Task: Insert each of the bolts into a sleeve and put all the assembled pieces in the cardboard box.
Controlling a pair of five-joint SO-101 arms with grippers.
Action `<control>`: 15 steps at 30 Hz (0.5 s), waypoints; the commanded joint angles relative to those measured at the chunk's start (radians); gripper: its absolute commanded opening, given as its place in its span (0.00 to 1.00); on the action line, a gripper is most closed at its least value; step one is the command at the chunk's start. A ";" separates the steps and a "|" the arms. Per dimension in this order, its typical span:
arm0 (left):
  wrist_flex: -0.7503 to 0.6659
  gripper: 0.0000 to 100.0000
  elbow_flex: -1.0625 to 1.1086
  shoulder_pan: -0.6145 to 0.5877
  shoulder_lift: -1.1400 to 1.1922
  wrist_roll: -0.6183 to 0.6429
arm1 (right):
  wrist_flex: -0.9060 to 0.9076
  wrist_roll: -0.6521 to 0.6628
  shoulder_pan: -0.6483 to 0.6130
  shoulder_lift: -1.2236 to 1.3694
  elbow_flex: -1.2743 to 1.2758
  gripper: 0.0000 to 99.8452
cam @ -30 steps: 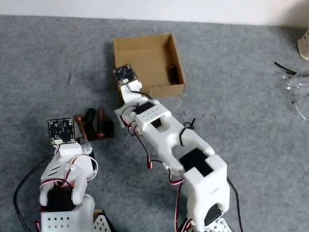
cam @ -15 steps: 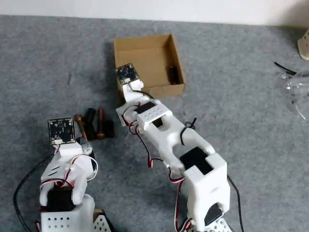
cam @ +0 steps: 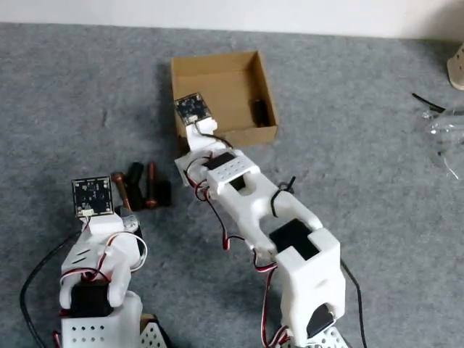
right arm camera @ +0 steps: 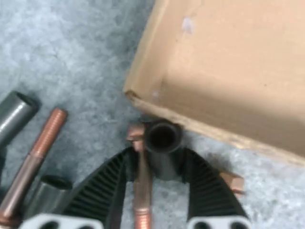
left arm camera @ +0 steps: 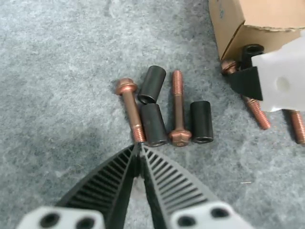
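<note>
The open cardboard box sits at the back of the grey mat, with one dark piece against its right wall. In front of it, to the left, lie two copper bolts and three black sleeves. My left gripper is shut and empty, its tips just short of the nearest sleeve. My right gripper is at the box's near left corner, closing on a black sleeve; a bolt lies alongside it. More bolts lie under that gripper.
Clear plastic with a black cable lies at the mat's right edge, and a beige object is behind it. Open mat stretches to the right of the box and the right arm.
The right arm's wrist has crept slightly right, closer to the box's front wall. The left arm and the loose parts have not moved.
</note>
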 commanded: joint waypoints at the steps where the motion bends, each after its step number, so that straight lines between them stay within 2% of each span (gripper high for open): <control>1: -0.015 0.01 -0.005 -0.004 -0.010 -0.005 | -0.039 -0.012 0.021 -0.013 -0.047 0.01; 11: -0.017 0.01 -0.005 -0.004 -0.010 -0.005 | -0.035 -0.008 0.016 -0.022 -0.041 0.00; 15: -0.017 0.01 -0.005 -0.004 -0.010 -0.005 | -0.031 -0.006 0.016 -0.113 -0.028 0.00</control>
